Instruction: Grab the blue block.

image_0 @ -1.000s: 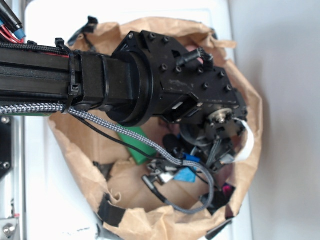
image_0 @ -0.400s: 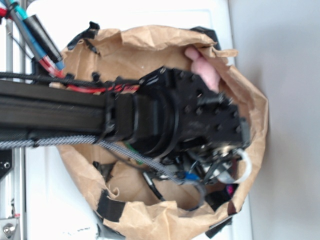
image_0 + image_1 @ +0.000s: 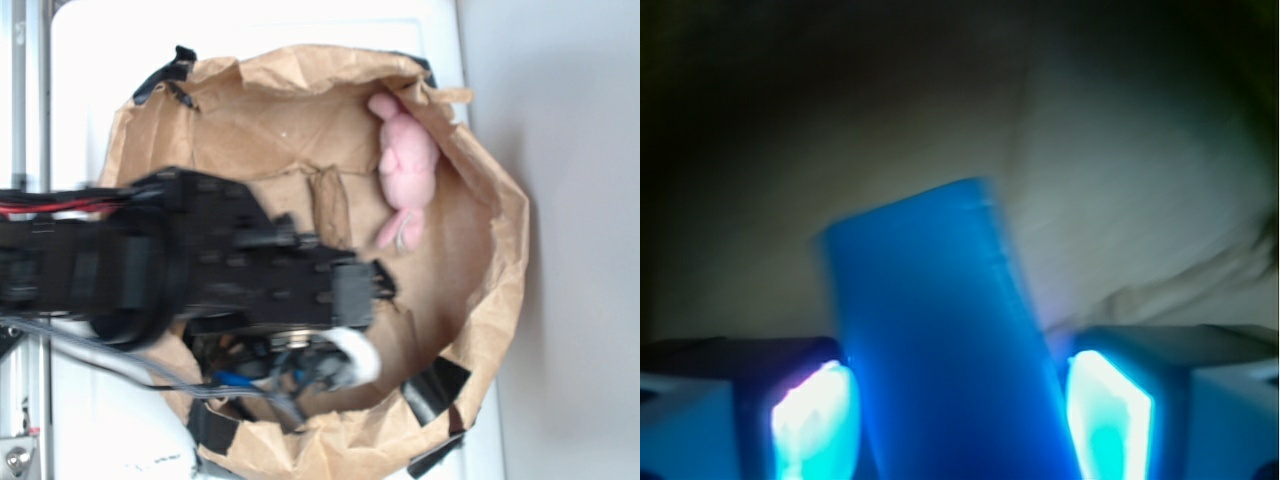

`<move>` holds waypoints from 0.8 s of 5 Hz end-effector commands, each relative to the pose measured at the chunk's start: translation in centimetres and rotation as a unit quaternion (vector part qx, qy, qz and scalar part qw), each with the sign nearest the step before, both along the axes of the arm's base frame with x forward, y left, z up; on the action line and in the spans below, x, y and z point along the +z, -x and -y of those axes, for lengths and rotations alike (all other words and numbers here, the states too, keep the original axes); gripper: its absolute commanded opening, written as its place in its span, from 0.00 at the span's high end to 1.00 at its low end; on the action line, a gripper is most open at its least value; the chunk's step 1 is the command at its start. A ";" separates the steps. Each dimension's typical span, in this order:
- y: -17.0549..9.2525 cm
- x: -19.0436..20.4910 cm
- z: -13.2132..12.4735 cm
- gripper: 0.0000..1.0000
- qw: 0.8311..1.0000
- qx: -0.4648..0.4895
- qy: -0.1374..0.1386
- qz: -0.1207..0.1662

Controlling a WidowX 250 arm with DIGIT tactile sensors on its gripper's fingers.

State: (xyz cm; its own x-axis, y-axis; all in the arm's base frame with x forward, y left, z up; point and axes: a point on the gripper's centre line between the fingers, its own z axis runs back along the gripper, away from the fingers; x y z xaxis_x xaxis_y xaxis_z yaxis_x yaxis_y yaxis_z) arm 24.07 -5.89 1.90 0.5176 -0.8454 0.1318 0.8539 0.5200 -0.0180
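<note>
The block (image 3: 940, 340) stands between the two pads (image 3: 810, 420) of the gripper (image 3: 960, 420) in the wrist view, its blue body filling the gap and leaning slightly off the gripper axis. The pads flank it closely on both sides; whether they actually press on it cannot be told, because the view is blurred and glare washes out the pad faces. In the exterior view the arm (image 3: 180, 265) reaches into the paper bag (image 3: 300, 110), near the bag's lower wall. The block is not visible there; the arm hides it. A pink toy (image 3: 405, 170) lies well apart, against the bag's upper right wall.

Hazards from this state:
- The tilt may leave contact on an edge only, so the block could pivot or slip out when lifted.
- The soft bag floor may shift under the block.
- Cables below the arm could snag the bag wall.
</note>
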 end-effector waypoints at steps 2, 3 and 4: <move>-5.9 4.2 -0.6 1.00 0.998 0.047 0.038 0.008; -8.4 5.3 -1.6 1.00 0.996 0.069 0.049 0.007; -9.5 7.2 -3.4 1.00 0.989 0.129 0.070 0.005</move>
State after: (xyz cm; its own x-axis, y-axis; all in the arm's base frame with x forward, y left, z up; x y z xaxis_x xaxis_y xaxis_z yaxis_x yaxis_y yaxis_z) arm 32.31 -3.06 7.29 0.7161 -0.6721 0.1885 0.6976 0.6986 -0.1593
